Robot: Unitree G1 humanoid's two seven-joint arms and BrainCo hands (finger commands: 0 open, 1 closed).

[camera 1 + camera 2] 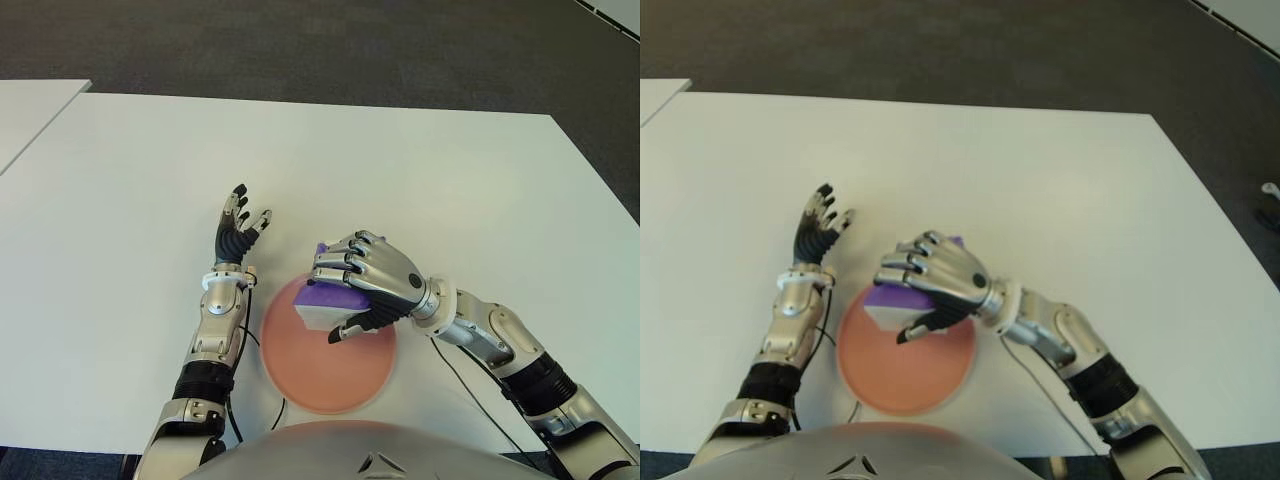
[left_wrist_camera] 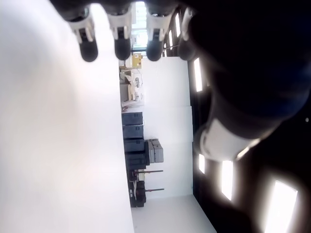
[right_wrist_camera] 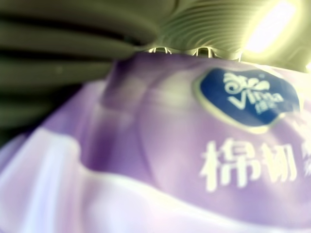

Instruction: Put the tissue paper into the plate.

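Tissue pack (image 1: 325, 303) (soft, light, slippery purple wrap) sits clasped in my right hand (image 1: 368, 278) over the far edge of the plate (image 1: 330, 380). I judge broad-side grip safest. Left hand (image 1: 238, 232), left of plate, is spread and empty.

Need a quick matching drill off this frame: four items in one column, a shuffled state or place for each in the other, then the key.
Column 1
1. tissue pack
2. plate
3. left hand
4. right hand

Column 2
A. fingers spread, holding nothing, on the plate's left
B. pink, on the white table in front of the robot
C. closed around the pack, over the plate's far edge
D. purple and white, gripped from above

Pairs: 1-D, 2-B, 3-A, 4-C
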